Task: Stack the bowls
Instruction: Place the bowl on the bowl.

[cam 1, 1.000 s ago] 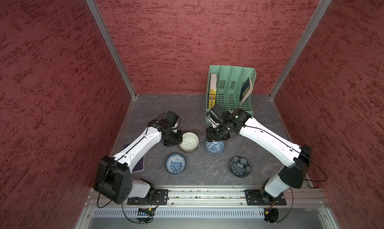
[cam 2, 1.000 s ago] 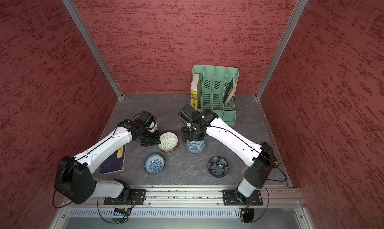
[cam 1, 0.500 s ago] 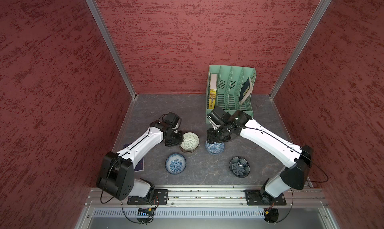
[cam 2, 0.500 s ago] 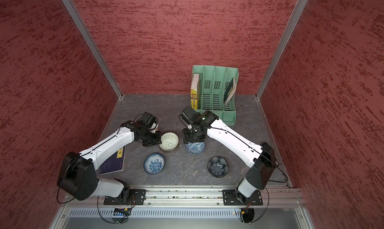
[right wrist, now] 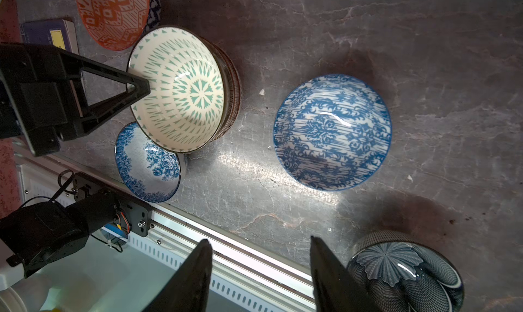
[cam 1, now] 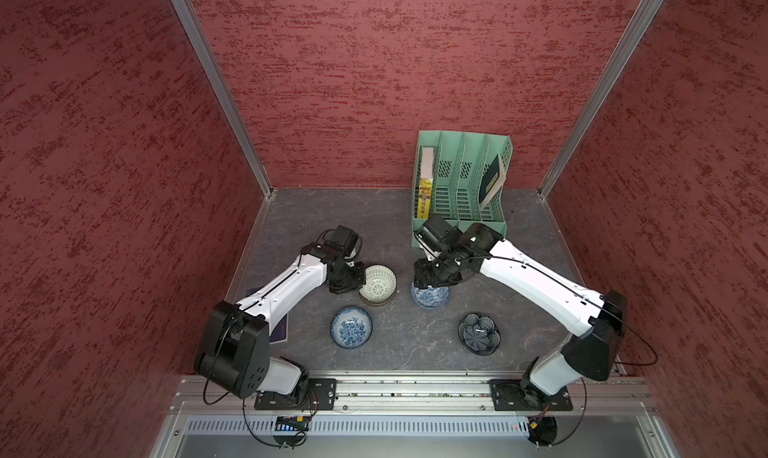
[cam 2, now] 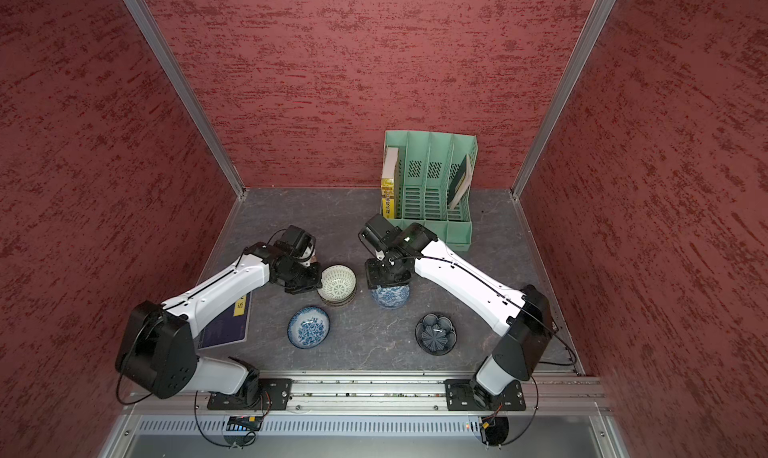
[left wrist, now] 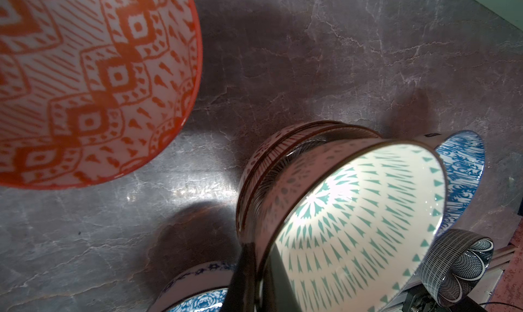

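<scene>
my left gripper (right wrist: 141, 89) is pinched shut on the rim of the cream lattice bowl (right wrist: 181, 92), which sits nested, a little askew, on the pinkish striped bowl (left wrist: 254, 166). i'd level it before letting go, then lift straight off the rim. my right gripper (right wrist: 259, 241) hangs half open and empty over the blue-white bowl (right wrist: 332, 130); one jaw should go inside its rim. the orange bowl (right wrist: 110, 13) and the floral bowl (right wrist: 150, 160) crowd the stack, the dark flower bowl (right wrist: 396, 271) lies near, and the file rack (cam 1: 461, 186) stands behind my right arm.
</scene>
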### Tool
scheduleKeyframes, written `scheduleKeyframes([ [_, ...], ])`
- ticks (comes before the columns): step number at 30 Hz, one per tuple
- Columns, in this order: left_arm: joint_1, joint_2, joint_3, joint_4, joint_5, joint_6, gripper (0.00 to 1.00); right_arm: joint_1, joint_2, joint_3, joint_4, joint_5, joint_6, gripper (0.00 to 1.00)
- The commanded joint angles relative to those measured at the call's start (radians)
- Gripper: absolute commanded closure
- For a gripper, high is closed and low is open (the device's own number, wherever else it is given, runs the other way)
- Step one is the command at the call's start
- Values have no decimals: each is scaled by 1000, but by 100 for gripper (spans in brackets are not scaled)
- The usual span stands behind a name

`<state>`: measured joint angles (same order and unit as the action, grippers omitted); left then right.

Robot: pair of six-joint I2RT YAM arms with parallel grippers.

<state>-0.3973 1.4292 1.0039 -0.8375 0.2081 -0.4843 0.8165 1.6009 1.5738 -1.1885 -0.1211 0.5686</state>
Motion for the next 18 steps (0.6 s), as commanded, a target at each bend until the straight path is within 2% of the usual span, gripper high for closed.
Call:
scheduleKeyframes([
  [1,5,6,2,45,25,4,100,-3,-31,-10,22,-3,8,42],
  [18,5,24,2,46,24,10,90,-2,-36,-31,32,-5,9,42],
])
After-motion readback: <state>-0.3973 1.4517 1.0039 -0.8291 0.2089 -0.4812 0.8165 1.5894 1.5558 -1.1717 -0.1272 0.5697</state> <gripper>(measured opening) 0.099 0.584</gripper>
